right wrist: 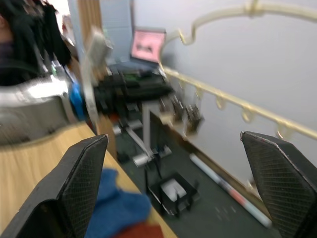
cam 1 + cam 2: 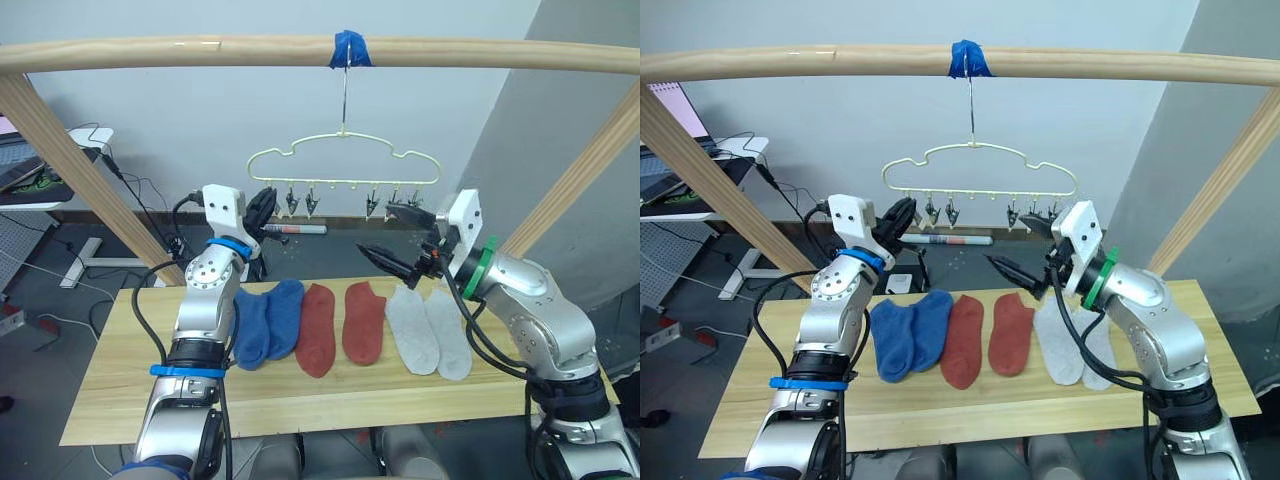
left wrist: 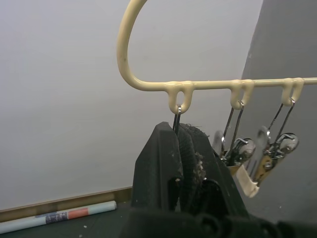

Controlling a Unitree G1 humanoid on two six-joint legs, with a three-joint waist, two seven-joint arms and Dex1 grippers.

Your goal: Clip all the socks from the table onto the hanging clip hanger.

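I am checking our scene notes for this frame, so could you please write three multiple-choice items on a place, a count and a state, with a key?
1. Where do the blue socks lie in the row on the table?
A. at the robot's left end
B. in the middle
C. at the robot's right end

2. How many socks lie on the table?
A. four
B. six
C. eight

3. How is the right end effector?
A. shut on a sock
B. shut, empty
C. open, empty

Key: 1 A, they lie beside the left arm, with the rust-red socks next to them. 2 B, two blue, two rust-red, two light grey socks. 3 C, its fingers stand wide apart near the clip hanger.
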